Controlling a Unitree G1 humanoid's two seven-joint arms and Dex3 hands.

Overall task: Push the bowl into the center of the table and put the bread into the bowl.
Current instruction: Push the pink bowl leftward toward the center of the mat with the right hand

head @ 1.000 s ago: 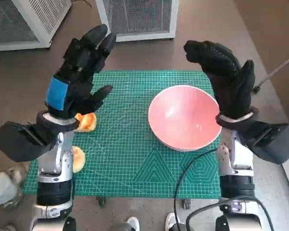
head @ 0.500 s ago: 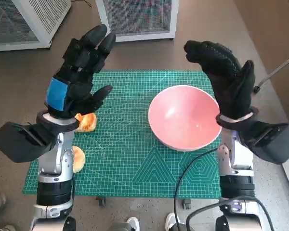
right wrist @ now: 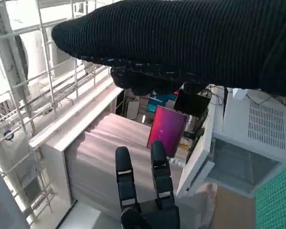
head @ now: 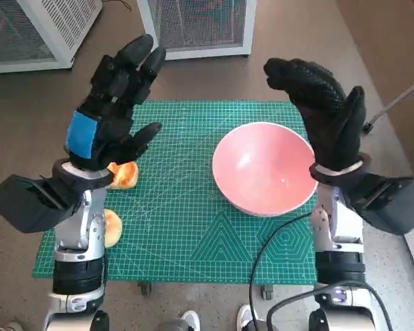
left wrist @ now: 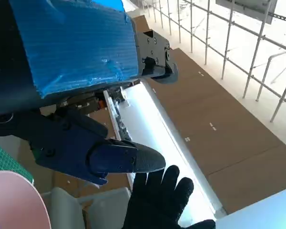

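Above the bench (head: 193, 262), both robot hands are raised with nothing in them.
Under them lies a green cutting mat (head: 179, 221); the pink bowl (head: 263, 167) sits on it just beside and below the right robot hand (head: 326, 117), whose gloved fingers curl loosely forward, apart, holding nothing. One bread (head: 123, 174) lies just under the wrist of the left robot hand (head: 114, 103), which is spread wide and empty; a second bread piece (head: 112, 227) lies beside that forearm, near the mat's edge.
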